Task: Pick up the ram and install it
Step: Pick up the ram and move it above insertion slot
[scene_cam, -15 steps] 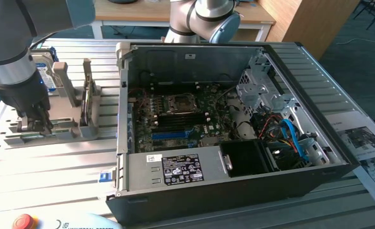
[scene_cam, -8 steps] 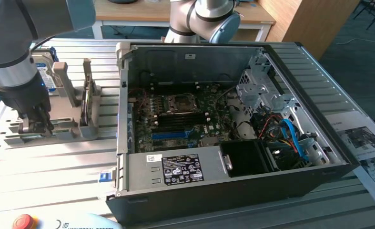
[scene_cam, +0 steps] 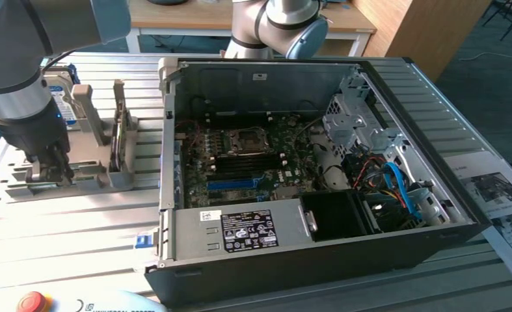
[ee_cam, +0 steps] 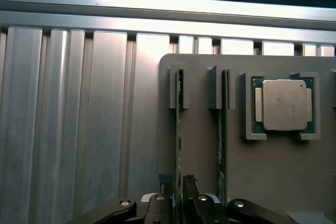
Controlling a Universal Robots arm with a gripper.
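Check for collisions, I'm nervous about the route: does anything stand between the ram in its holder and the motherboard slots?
Yes: the case's side wall stands upright between the ram in its holder and the slots. The case is open above, and nothing visible covers the slots.

Ram upright in holder slot, CPU adj.

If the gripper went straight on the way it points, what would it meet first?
Most likely the ram standing on edge in the grey holder, the stick farther from the CPU: the gripper is lined up over its edge. How near is unclear.
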